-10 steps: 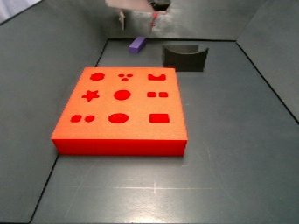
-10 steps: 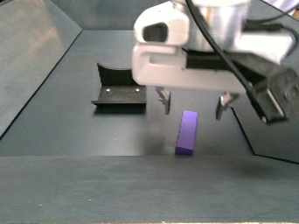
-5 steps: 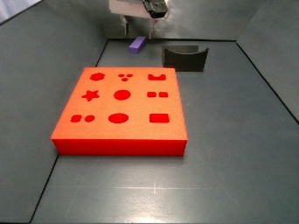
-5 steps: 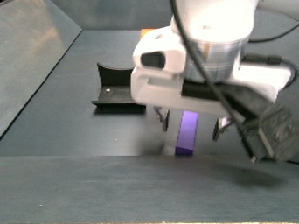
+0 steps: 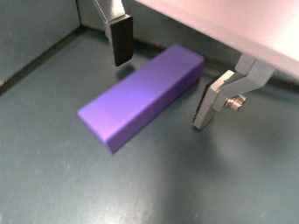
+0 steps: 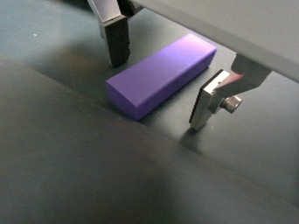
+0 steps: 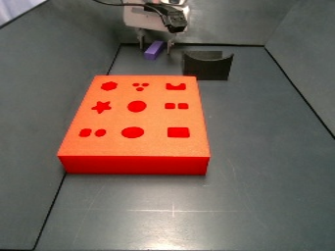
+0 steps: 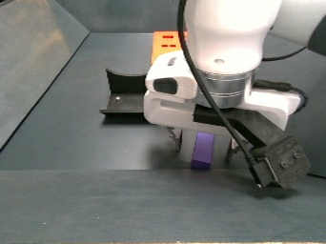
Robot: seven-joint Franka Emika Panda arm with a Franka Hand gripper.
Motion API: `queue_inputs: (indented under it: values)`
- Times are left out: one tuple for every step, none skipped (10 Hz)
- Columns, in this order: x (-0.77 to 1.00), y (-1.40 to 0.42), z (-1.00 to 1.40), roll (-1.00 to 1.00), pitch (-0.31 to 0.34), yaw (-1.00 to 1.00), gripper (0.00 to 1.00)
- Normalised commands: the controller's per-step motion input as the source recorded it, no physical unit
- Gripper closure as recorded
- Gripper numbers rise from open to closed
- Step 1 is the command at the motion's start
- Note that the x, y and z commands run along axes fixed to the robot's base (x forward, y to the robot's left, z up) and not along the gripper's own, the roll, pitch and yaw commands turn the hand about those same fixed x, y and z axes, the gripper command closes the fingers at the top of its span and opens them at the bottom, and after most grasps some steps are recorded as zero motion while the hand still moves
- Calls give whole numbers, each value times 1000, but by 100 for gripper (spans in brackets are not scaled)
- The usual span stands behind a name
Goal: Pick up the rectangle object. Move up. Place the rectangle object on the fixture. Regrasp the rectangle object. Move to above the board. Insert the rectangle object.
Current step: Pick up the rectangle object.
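1. While the gripper (image 5: 163, 83) dropped from above over the last second, its jaws stayed open, straddling the purple rectangle object (image 5: 142, 94) without touching.
2. Block lay flat on the floor, near the fixture (image 7: 207, 64), beyond the board (image 7: 137, 123).
3. Pick-up not yet done; closing likely next.

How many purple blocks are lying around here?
1. The purple block lies on the dark floor between the open jaws of the gripper, beside the fixture, behind the red board. Others may be hidden.
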Motion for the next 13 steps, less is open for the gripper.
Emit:
queue_inputs:
  values:
    - [0, -63, -214, -11, -124, 0, 0]
    - [0, 0, 0, 0, 0, 0, 0]
    - [0, 0, 0, 0, 0, 0, 100]
    - [0, 0, 0, 0, 0, 0, 100]
    - [0, 0, 0, 0, 0, 0, 100]
    - [0, 0, 0, 0, 0, 0, 100]
    - [0, 0, 0, 0, 0, 0, 100]
    - [0, 0, 0, 0, 0, 0, 100]
    - [0, 0, 0, 0, 0, 0, 100]
    - [0, 0, 0, 0, 0, 0, 100]
    - [0, 0, 0, 0, 0, 0, 100]
    - [0, 0, 0, 0, 0, 0, 100]
    - [0, 0, 0, 0, 0, 0, 100]
